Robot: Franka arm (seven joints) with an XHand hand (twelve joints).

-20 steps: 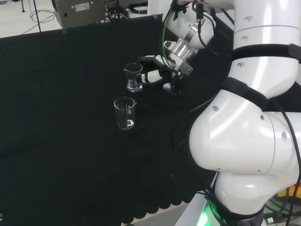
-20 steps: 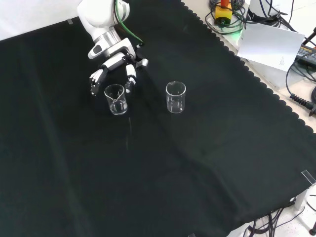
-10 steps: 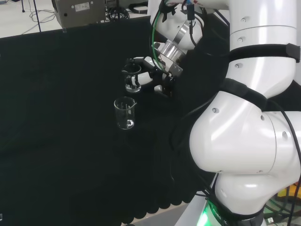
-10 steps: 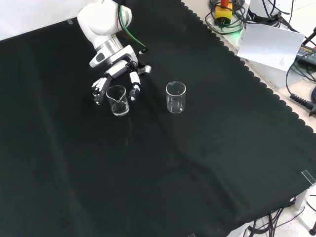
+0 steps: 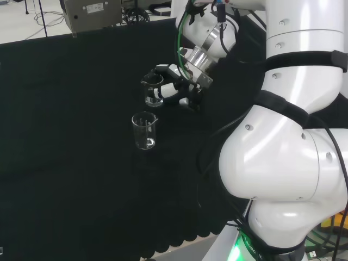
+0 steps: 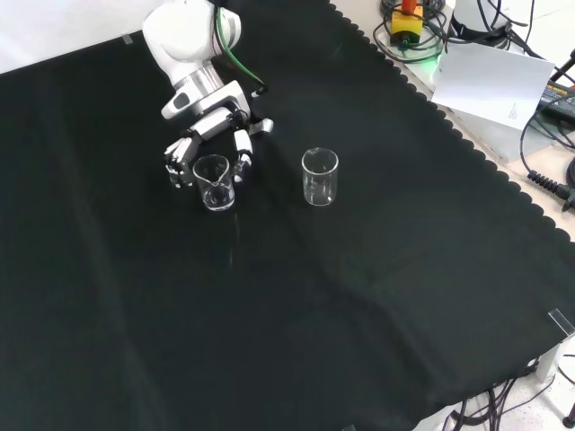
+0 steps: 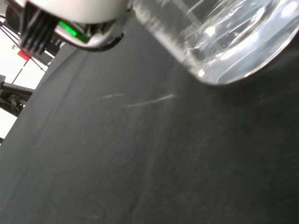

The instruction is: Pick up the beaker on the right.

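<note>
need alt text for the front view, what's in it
The robot's hand reaches down from the top of the view with its fingers curled around a clear glass beaker on the black cloth. A second clear beaker stands apart to its right, untouched.

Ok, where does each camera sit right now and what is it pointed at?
Head view: behind and above the base, looking over the white arm links at the hand around one beaker.
Front view: opposite, looking down at the cloth; same hand, both beakers.
Wrist view: beside the palm, beaker base close.
</note>
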